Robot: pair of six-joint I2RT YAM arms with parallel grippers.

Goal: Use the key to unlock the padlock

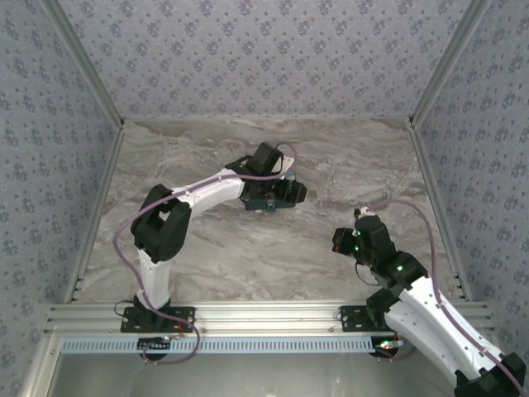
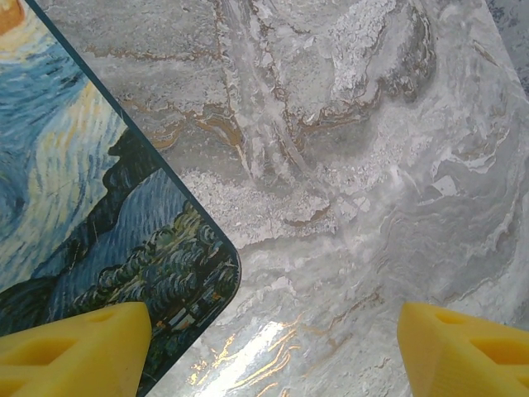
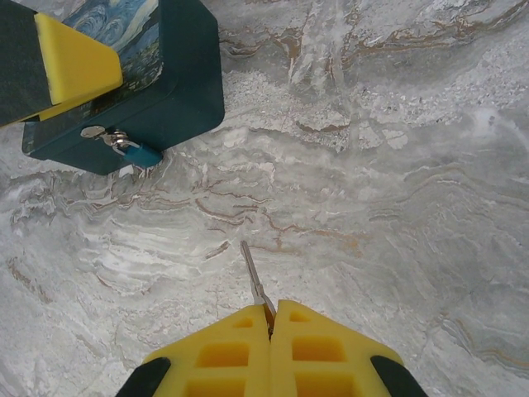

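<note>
The small blue padlock (image 3: 142, 153) hangs by its silvery shackle from the clasp on the front of a dark teal box (image 3: 178, 91) with a swirly blue-and-yellow painted lid (image 2: 74, 190). My right gripper (image 3: 271, 310) is shut on the key (image 3: 253, 277). Its thin metal blade sticks out ahead over the marble, well short of the padlock and to its right. My left gripper (image 2: 273, 351) is open at the box (image 1: 263, 198). One yellow finger (image 2: 74, 347) lies over the lid's corner and the other finger (image 2: 463, 347) is over bare table. The right gripper (image 1: 361, 219) sits right of the box.
The marbled tabletop (image 1: 248, 256) is walled in by patterned panels at the back and both sides. An aluminium rail (image 1: 264, 318) runs along the near edge by the arm bases. Open table lies between the box and my right gripper.
</note>
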